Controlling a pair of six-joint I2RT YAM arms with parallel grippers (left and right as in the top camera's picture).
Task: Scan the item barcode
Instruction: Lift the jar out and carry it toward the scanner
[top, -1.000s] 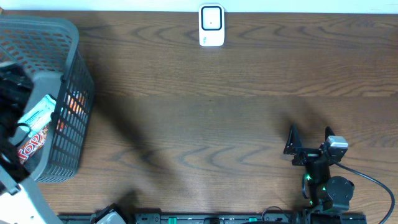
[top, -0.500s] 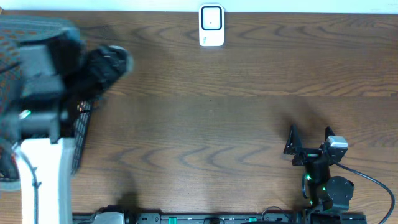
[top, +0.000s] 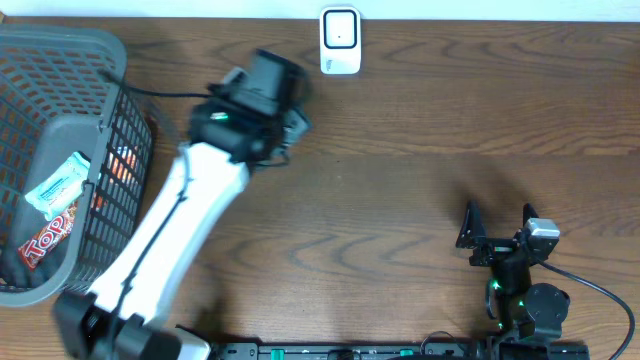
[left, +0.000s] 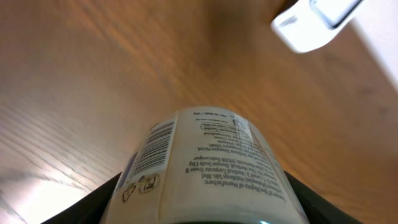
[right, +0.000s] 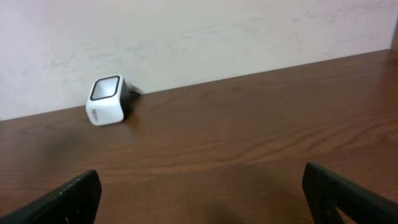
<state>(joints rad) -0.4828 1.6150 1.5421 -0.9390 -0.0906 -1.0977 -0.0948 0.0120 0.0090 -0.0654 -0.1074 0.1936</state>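
**Clerk:** Left jaws?
**Arm:** Entry 1. My left jaws: partly spread, clamped on one white bottle (left: 205, 155), fingers (left: 311, 205) on either side. Its label shows a barcode beside small print. It is held above the bench (top: 420, 170) near the far edge, close to the scanner (top: 340, 41).
**Clerk:** Right jaws?
**Arm:** Entry 2. My right jaws: spread wide, gripping nothing, near the front right corner.
**Clerk:** Counts?
**Arm:** One bottle. One scanner. One grey basket (top: 112, 120) at the left edge, holding one pale blue packet (top: 58, 185), one red packet (top: 45, 238) and something orange behind the mesh.
**Clerk:** Surroundings?
**Arm:** Brown wood-grain bench. Pale wall (right: 217, 31) along the far edge.
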